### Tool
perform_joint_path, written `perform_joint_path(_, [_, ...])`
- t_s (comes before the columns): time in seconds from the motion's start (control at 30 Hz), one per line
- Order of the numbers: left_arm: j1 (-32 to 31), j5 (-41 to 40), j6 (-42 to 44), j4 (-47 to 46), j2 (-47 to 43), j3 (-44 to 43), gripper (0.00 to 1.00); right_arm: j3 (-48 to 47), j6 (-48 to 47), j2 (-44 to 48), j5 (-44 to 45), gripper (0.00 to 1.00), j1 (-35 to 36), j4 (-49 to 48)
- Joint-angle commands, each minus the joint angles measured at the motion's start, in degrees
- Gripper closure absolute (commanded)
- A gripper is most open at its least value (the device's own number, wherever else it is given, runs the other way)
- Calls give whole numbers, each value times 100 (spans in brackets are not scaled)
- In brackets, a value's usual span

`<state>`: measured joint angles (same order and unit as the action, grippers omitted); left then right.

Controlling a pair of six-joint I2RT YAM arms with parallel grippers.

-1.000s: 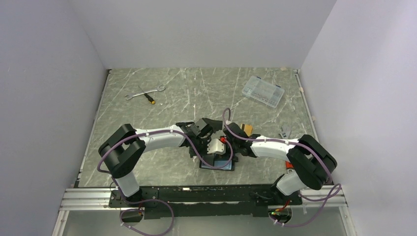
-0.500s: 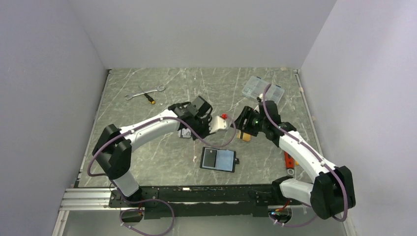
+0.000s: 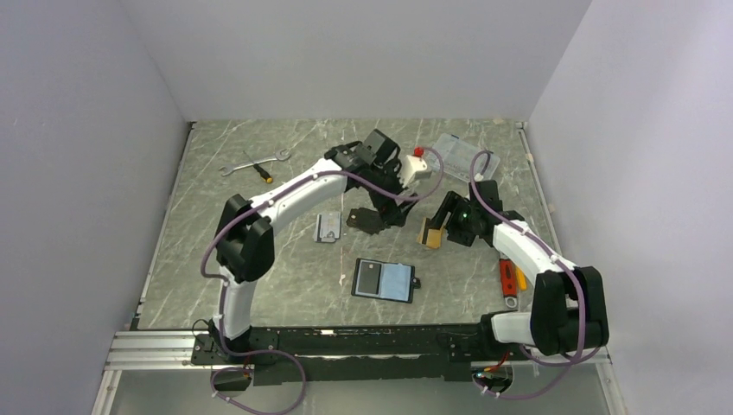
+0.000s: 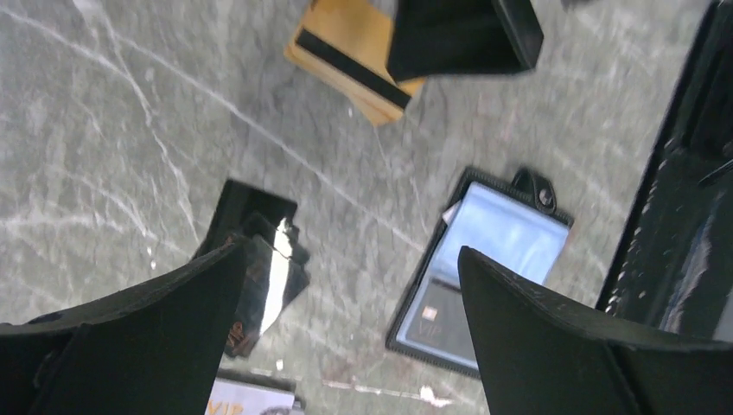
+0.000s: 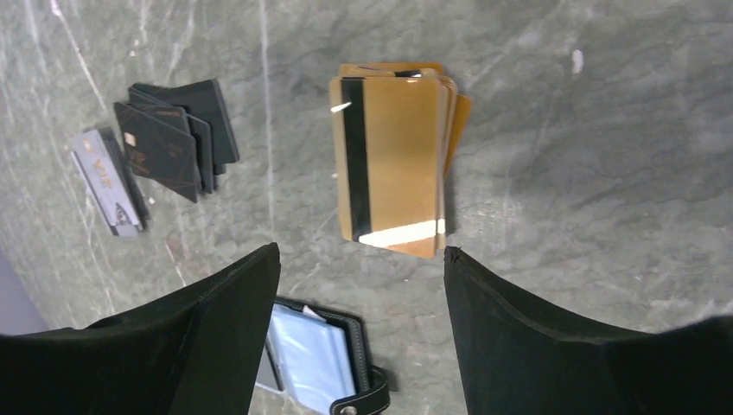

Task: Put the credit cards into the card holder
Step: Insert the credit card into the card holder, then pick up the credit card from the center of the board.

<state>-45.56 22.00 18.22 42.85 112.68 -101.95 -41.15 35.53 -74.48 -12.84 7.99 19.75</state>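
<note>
The card holder (image 3: 385,279) lies open near the table's front, pale blue inside, with a dark card in its left pocket and its snap tab at the right. It also shows in both wrist views as card holder (image 4: 484,268) and card holder (image 5: 324,359). A stack of orange-tan credit cards (image 3: 430,233) lies beyond it, the top one showing a black stripe (image 5: 354,156). My right gripper (image 5: 362,249) hovers open just before that stack, empty. My left gripper (image 4: 353,252) hangs open and empty high over the bare table between the holder and a fan of black cards (image 4: 259,259).
A grey VIP card (image 3: 328,226) lies left of the black cards (image 3: 363,220). A wrench (image 3: 251,158) and a screwdriver (image 3: 261,170) sit far left, a clear plastic box (image 3: 462,154) far right, and an orange-handled tool (image 3: 510,281) beside the right arm.
Both grippers left the card holder, where they stood shut together, and opened. The left arm swung far back and up; the right moved over the orange stack.
</note>
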Motion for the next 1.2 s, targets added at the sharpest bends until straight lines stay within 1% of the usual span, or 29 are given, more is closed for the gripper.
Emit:
perform_joint_path(0.0, [633,1522,-952,92,659,-923,1,166,-98,-69,159,27,-118,-338])
perform_joint_path(0.03, [623,1390,-1068,-4,731,-944,1,167,-106,-147,167,27,-131,-374])
perform_joint_path(0.1, [454,743,-1100,-621,585,-516,1,157,-136,-288,200,28,-153,-457])
perform_joint_path(0.17, [427,669,-1488,-1288,564,-148,1,153,-151,-417,263,29,-159,-540])
perform_joint_path(0.27, [303,533,-1770,-1312,970,-370,1,186,-56,-543,294,30,-217,-689])
perform_joint_path(0.33, [188,441,-2113,-1505,1174,-416,1,245,11,-561,267,32,-273,-818])
perform_joint_path(0.43, [98,440,-2431,-1807,1421,-438,1,284,66,-653,218,39,-327,-991])
perform_joint_path(0.5, [90,492,-2701,-2037,1591,-403,4,229,46,-775,216,45,-333,-1024])
perform_joint_path(0.6, [90,665,-2902,-2246,1869,-451,12,161,15,-928,232,48,-338,-1044])
perform_joint_path(0.67, [68,692,-2984,-2290,2027,-534,19,126,2,-1001,257,48,-335,-1008])
perform_joint_path(0.73, [6,578,-2991,-2256,2159,-650,21,132,-4,-1014,273,48,-333,-983])
perform_joint_path(0.93, [-158,284,-2968,-2135,2477,-1005,23,349,125,-931,107,51,-414,-1128])
perform_joint_path(1.07, [-287,-25,-2751,-1804,2714,-1321,24,490,189,-952,40,56,-432,-1245])
perform_joint_path(1.17, [-391,-346,-2565,-1747,2760,-1279,26,593,275,-927,20,59,-488,-1288])
